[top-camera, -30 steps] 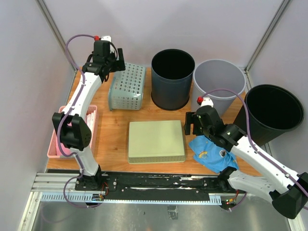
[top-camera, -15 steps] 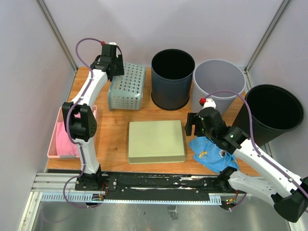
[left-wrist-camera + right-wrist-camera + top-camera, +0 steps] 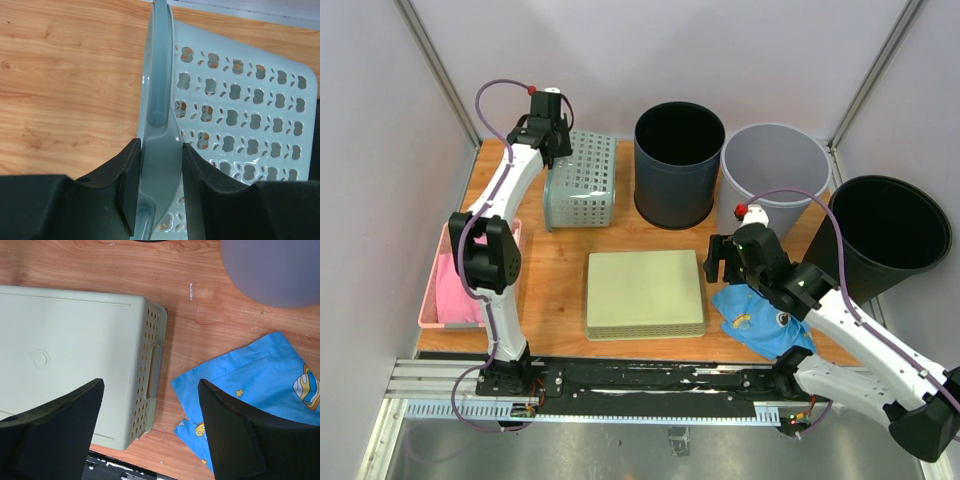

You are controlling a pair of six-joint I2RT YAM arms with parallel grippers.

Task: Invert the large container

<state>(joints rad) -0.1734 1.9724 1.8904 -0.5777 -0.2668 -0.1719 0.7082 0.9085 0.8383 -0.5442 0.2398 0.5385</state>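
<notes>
Step in hand, judged: flipping grey-blue perforated basket [image 3: 584, 180], at upper left of top view, beside dark bin [image 3: 679, 165].
To do well: keep firm pinch on rim [image 3: 159, 75], roll basket over its counter [image 3: 550, 270] edge, stay clear of bin.
Left claw [image 3: 160, 150] was narrowed onto rim, 2 fingers touching it.
Right claw [image 3: 150, 390] was spread wide, empty, over green container [image 3: 75, 355] edge and blue cloth [image 3: 250, 390].

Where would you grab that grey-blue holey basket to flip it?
I'd say by the thin rim on the left edge of the basket, from above: that narrow lip slots between the fingers of the left gripper; the body is too wide to pinch.
</notes>
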